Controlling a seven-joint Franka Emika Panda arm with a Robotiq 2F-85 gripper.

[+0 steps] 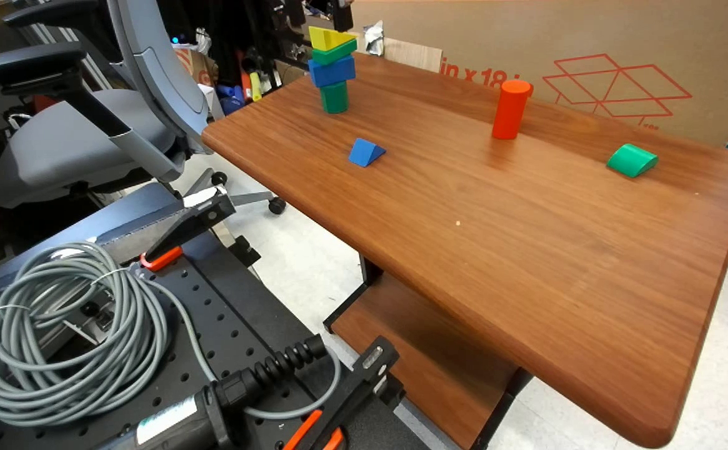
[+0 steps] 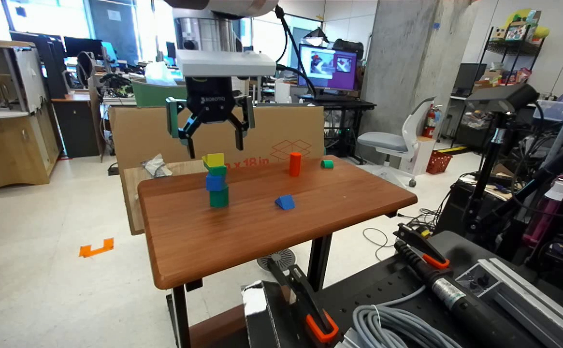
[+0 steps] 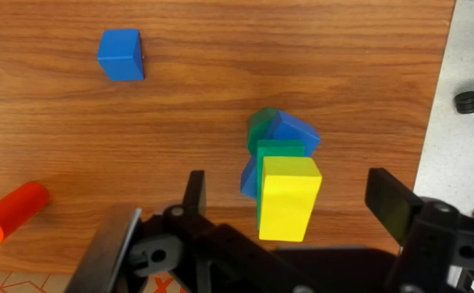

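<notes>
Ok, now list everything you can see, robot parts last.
Table: one, brown, centre
Yellow block: one, yellow, topmost of four stacked
Flat green block: one, green, second down
Blue block: one, blue, third down
Dark green block: one, dark green, bottom, on table
Blue wedge: one, blue, loose on table
Red cylinder: one, red, upright on table
Half-round block: one, green, lying on table
Cardboard: one, brown, behind table
Bench: one, black, beside table
Cable: one coil, grey, on bench
Clamps: two, black and orange, on bench
Chair: at least one, grey, near table
Monitor: at least one, purple-lit, background
Gripper: one, black, open, nearest yellow block
Arm: one, grey, above gripper
</notes>
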